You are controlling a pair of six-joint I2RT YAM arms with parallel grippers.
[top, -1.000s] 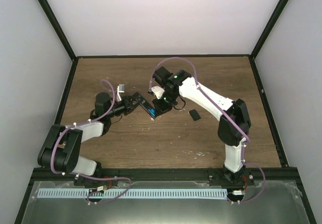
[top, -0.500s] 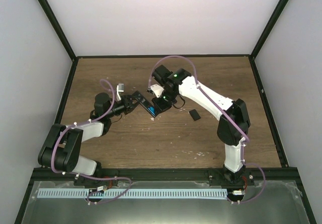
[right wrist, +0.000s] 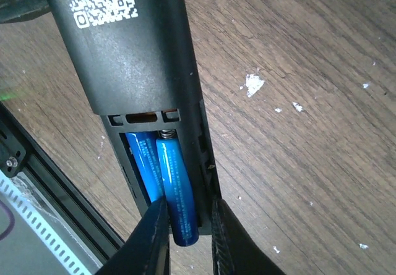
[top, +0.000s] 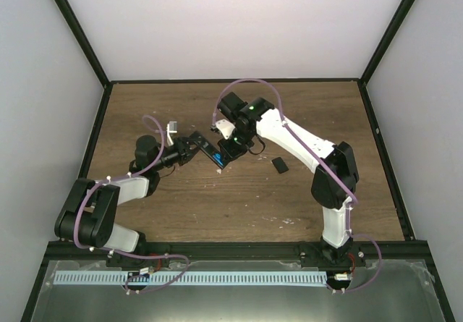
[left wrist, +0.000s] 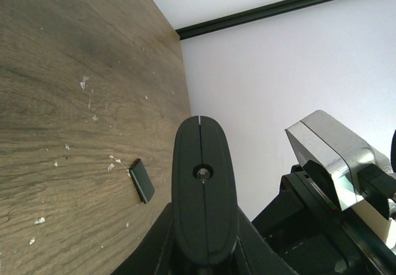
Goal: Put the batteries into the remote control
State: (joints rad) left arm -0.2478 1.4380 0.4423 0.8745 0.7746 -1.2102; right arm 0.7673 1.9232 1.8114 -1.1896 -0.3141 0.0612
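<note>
1. Since both bright-blue batteries [right wrist: 176, 194] already lie side by side in the open compartment, the loading looks nearly finished to me. What seems left is to press the outer one fully home and then, probably, to close the back.
2. On the left, the left arm stretches low from its base toward the middle of the wooden table [top: 239, 206]. The left gripper [top: 187, 148] is clamped on one end of the remote control [top: 208, 150], steadying it.
3. In the middle, the remote control runs diagonally from that grip toward the other arm, back side up with its printed code label showing. The open compartment is at the end away from the left gripper. I cannot tell whether that end rests on the wood.
4. In the right wrist view, one battery sits deep against the compartment wall. The second battery [right wrist: 179, 213] lies beside it, its upper end against the spring. Its lower end seems to reach the compartment's edge, so it may not be quite seated.
5. To the right, the right arm rises from its base, bends at the elbow and arches back over the remote, wrist tipped down. The right gripper [right wrist: 185, 238] has its fingertips narrowly apart on either side of the second battery's free end. Whether they pinch it or only flank it, I cannot tell.
6. Farthest right, the small black cover piece [top: 280, 165] lies flat on the wood, well apart from the remote and touched by neither gripper.
</note>
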